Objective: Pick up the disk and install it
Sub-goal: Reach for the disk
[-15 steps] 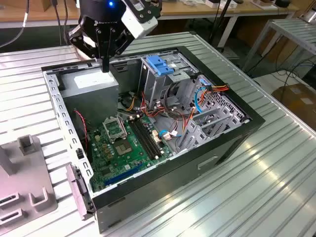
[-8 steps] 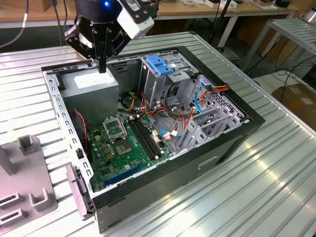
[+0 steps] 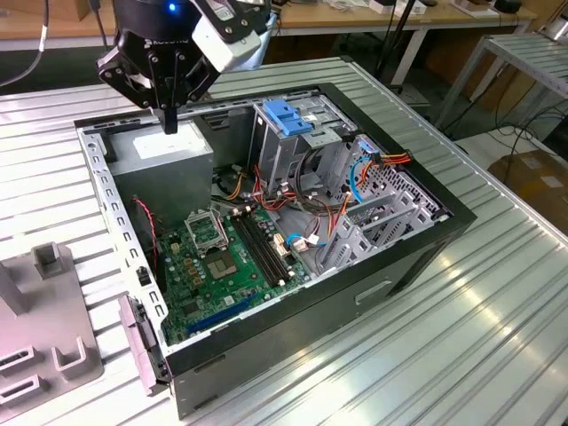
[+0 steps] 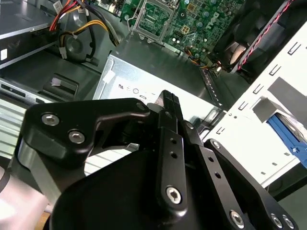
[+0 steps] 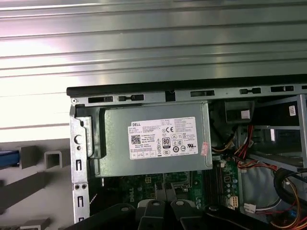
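My gripper (image 3: 169, 122) hangs over the back corner of the open computer case (image 3: 404, 266), just above the grey metal box with a white label (image 3: 164, 155). Its fingers (image 4: 169, 100) are pressed together with nothing between them. In the first wrist view the labelled box (image 5: 153, 139) lies straight below me. A bright blue plastic edge, apparently the disk's rail (image 5: 8, 159), shows beside grey fixture blocks outside the case; the blue edge (image 4: 288, 134) also appears in the second wrist view past the case wall. The tall drive cage with its wide blue latch (image 3: 288, 115) stands at the case's far side.
A green motherboard (image 3: 226, 262) covers the case floor, with red, yellow and blue cables (image 3: 355, 177) bunched near the cage. A grey fixture with posts and slots (image 3: 44, 311) sits on the ribbed metal table (image 3: 479, 337) at the exterior view's left.
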`<state>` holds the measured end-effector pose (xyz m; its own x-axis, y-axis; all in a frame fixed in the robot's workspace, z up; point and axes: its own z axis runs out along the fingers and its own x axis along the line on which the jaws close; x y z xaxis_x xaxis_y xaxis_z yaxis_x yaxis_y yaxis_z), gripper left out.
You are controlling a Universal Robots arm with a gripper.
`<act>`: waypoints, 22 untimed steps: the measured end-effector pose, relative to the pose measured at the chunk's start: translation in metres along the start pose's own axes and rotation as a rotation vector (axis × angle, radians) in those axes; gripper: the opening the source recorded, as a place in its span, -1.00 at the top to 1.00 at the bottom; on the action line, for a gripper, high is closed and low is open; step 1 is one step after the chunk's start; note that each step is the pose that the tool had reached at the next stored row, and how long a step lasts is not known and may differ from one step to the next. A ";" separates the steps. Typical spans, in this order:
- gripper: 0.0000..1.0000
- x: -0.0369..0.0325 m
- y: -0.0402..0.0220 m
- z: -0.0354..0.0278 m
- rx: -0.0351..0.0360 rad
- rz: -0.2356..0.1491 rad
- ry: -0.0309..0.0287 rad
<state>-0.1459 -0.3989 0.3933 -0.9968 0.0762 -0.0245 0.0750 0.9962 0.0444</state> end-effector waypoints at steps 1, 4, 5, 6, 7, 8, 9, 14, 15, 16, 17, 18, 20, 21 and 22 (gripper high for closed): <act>0.80 0.0011 -0.0001 0.0000 -0.0001 0.000 0.0000; 0.80 0.0049 -0.0004 -0.0001 0.0000 0.000 0.0000; 0.80 0.0060 -0.0004 -0.0002 0.0000 0.000 0.0000; 0.80 0.0069 -0.0005 -0.0002 -0.0001 0.000 0.0000; 0.80 0.0083 -0.0006 -0.0002 0.0000 0.000 0.0000; 0.80 0.0099 -0.0007 -0.0003 0.0000 0.000 0.0000; 0.80 0.0107 -0.0008 -0.0003 0.0001 0.000 0.0001; 0.80 0.0154 -0.0012 -0.0004 0.0000 0.000 0.0000; 0.80 0.0165 -0.0012 -0.0004 0.0000 0.000 0.0000; 0.80 0.0176 -0.0013 -0.0005 0.0000 0.000 0.0000; 0.80 0.0195 -0.0015 -0.0005 0.0000 0.000 0.0000; 0.80 0.0212 -0.0016 -0.0006 0.0000 0.000 0.0000; 0.80 0.0236 -0.0018 -0.0006 0.0000 0.000 0.0000; 0.80 0.0246 -0.0019 -0.0007 0.0000 0.000 0.0000; 0.80 0.0258 -0.0019 -0.0007 0.0000 0.000 0.0000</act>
<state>-0.1718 -0.3989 0.3933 -0.9968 0.0763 -0.0245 0.0751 0.9962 0.0444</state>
